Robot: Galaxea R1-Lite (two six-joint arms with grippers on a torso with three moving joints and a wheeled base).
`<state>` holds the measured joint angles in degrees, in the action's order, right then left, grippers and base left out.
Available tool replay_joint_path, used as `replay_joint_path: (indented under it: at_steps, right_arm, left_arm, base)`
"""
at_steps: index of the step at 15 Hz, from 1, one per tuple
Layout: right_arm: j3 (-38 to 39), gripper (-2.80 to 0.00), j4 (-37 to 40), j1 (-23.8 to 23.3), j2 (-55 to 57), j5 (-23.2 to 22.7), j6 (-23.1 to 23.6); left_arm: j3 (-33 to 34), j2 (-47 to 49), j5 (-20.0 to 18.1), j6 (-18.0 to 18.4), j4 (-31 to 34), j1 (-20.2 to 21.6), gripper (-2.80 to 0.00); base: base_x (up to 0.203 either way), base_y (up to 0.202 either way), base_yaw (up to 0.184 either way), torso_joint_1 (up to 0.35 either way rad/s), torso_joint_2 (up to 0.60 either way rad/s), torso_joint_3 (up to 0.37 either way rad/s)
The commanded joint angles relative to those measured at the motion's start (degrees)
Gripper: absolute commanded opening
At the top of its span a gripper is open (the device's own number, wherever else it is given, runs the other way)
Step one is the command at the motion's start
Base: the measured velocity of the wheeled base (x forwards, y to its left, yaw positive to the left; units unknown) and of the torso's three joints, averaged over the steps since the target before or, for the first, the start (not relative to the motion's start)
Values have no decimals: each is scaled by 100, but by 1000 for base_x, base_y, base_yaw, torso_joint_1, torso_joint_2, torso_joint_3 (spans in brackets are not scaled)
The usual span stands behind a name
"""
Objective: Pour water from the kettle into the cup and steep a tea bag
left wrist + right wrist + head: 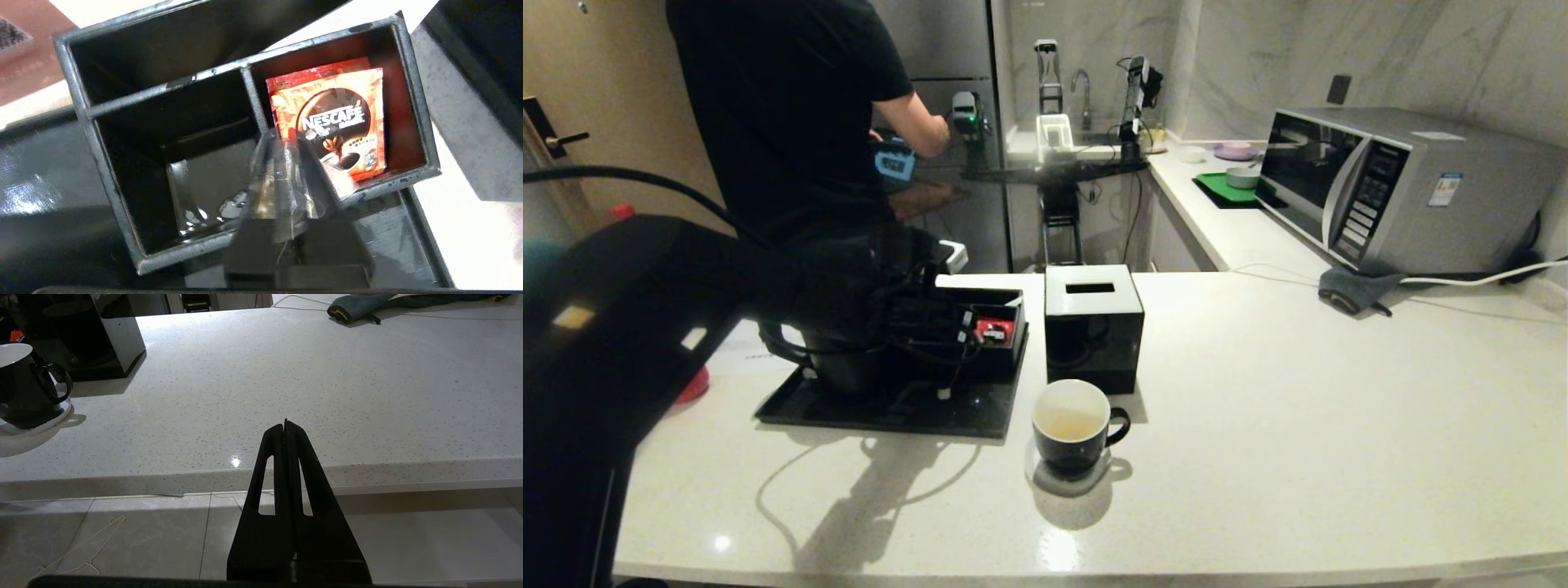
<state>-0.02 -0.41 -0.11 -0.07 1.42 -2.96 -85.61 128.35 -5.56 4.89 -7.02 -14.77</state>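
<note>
1. Counter [1258,425] of pale speckled stone carries a black tray [980,412] at the robot's left, with the kettle [841,367] on it, largely hidden behind the left arm.
2. The left gripper [282,143] reaches into the divided black box [408,81] on the tray; its fingers are pressed together on the tea bag [282,192], a pale translucent pouch wrapped over the tips.
3. A red Nescafe packet [347,118] lies in the compartment just beside the gripper.
4. The cup [1072,425] stands on a pale coaster [1068,482] in front of the black tissue box [1093,327], with a little pale liquid inside.
5. The right gripper [285,424] hangs parked off the counter's near edge, fingers together and holding nothing.
6. A microwave [1405,192] sits at the far right.
</note>
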Motion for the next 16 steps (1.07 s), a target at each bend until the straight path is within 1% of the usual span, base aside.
replay_joint_path:
  at_steps: [1,9,16]
  right_arm:
    - [-6,-280,-2,2,7,-1,-3]
    - [2,-280,-2,-1,7,-1,-3]
    - [2,-280,-2,1,7,-1,-3]
  left_arm:
    - [1,-3,-7,3,-10,1,-280]
    - [10,-159,2,3,-10,10,-280]
    - [80,-832,10,-12,-6,6,-280]
  base:
    - [0,0,0,0,0,0]
    - [0,0,0,0,0,0]
    - [0,0,0,0,0,0]
